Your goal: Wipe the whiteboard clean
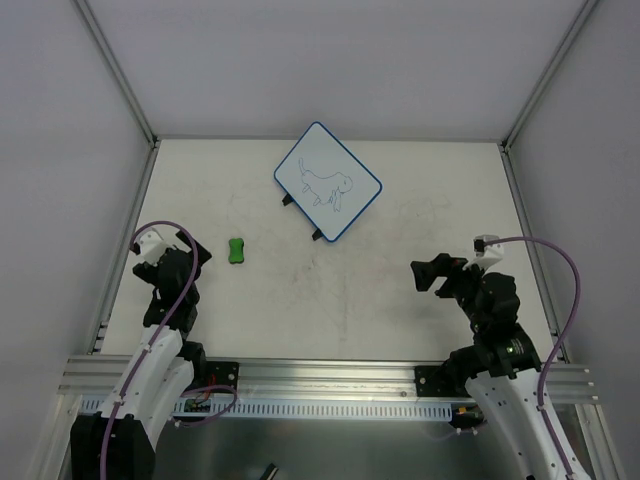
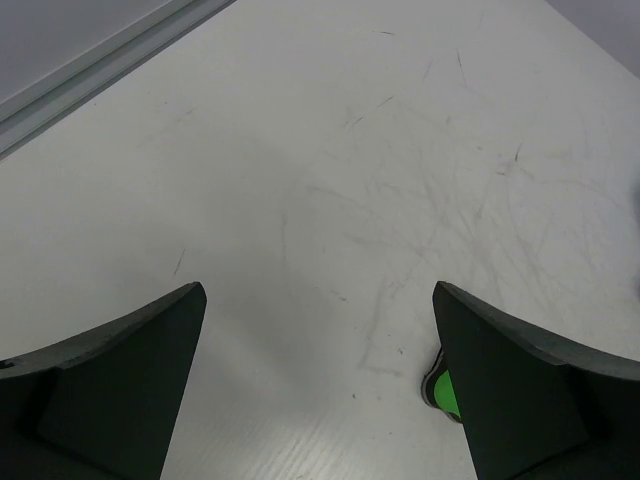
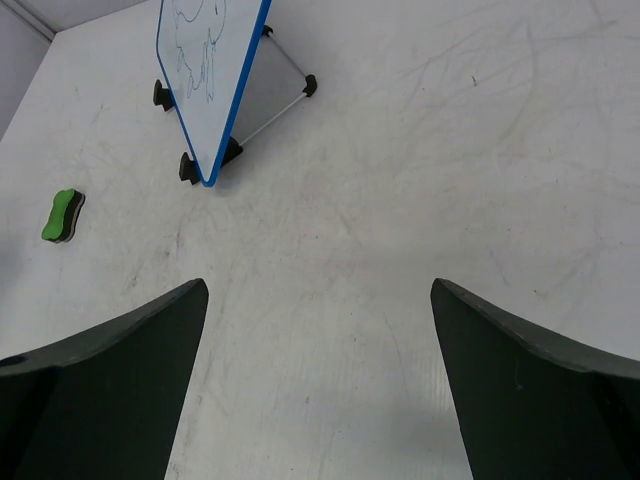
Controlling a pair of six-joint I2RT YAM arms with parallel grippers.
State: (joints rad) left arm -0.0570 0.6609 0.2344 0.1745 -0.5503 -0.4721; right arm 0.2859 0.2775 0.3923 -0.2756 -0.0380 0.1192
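The whiteboard stands at the back centre of the table, white with a blue rim and black feet, and bears a blue line drawing. It also shows in the right wrist view, propped up on a metal stand. A small green eraser block lies on the table left of centre, apart from the board. My left gripper is open and empty, just left of the eraser. In the left wrist view the eraser peeks out beside the right finger of the gripper. My right gripper is open and empty, near the front right.
The table top is white with faint scuff marks. Grey walls and metal frame posts close in the back and sides. An aluminium rail runs along the near edge.
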